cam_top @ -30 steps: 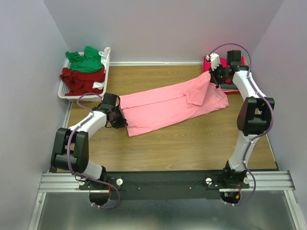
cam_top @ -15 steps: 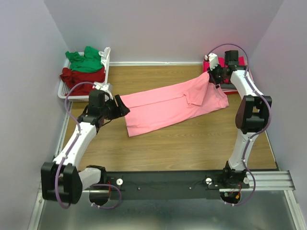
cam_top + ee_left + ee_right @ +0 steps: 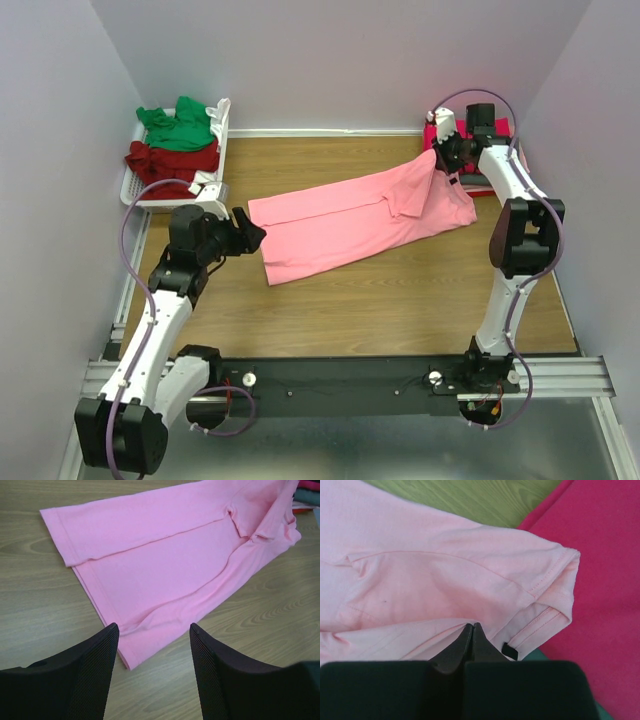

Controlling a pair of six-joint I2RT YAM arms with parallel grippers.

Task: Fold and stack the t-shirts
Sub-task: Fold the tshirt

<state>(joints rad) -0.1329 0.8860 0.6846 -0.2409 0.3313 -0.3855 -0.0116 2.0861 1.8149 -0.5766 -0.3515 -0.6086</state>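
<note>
Pink shirt (image 3: 360, 222) lies on the table (image 3: 400, 300), mid-way back. Its long axis runs on a slant from the near left to the far right. The hem end points near left, toward the left gripper (image 3: 250, 232). The sleeve and neck end points far right, toward the right gripper (image 3: 440, 152).

It is a plain light pink. It is folded in lengthwise, so it makes a long narrow band with a straight fold line along it. In the left wrist view the stitched hem (image 3: 85, 580) shows in two stepped layers, and a sleeve (image 3: 260, 515) lies turned in at the far end. The right wrist view shows a stitched sleeve edge (image 3: 555, 580) and a small dark label (image 3: 510, 651).

The left fingers (image 3: 100, 655) stand well apart with nothing between them. They hang just short of the shirt's near corner, not touching the cloth.

The right fingers (image 3: 455, 650) are pressed together on a pinch of the pink shirt's far end, which is drawn up to a peak. Just beyond that end lies a magenta shirt (image 3: 610, 580).

At the far left a basket (image 3: 130, 190) holds a dark red shirt (image 3: 170, 160) with a green shirt (image 3: 180, 125) behind it.
</note>
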